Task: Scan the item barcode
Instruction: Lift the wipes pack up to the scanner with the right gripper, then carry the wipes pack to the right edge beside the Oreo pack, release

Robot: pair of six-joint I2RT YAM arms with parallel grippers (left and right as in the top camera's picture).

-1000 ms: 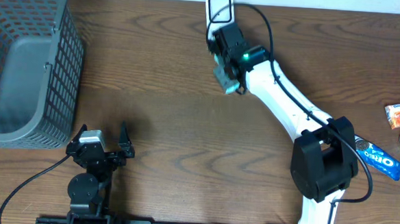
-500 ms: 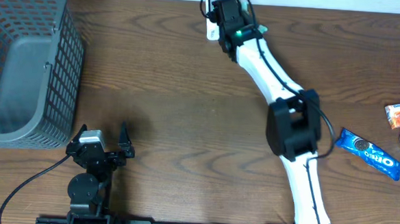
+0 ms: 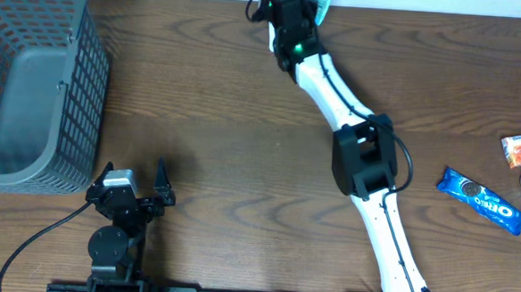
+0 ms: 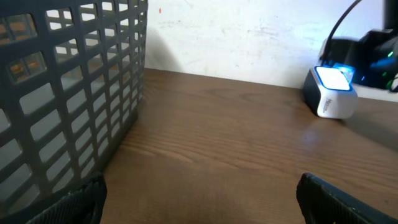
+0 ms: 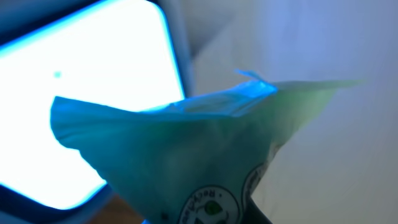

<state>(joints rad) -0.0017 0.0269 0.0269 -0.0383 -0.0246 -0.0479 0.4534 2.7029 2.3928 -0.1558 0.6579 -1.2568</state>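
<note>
Green plastic packet [image 5: 205,155] hung clamped in the right gripper [image 3: 304,1] before the glowing white scanner [image 4: 333,93]; the left gripper [image 3: 134,177] gaped empty. Creases in the packet could spoil the read.

One basket [image 3: 90,92], one scanner [image 4: 332,93], one pouch [image 5: 205,155]

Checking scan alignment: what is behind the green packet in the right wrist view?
The scanner's glowing window sits behind the green packet, which covers its lower part. Its far face is hidden.
</note>
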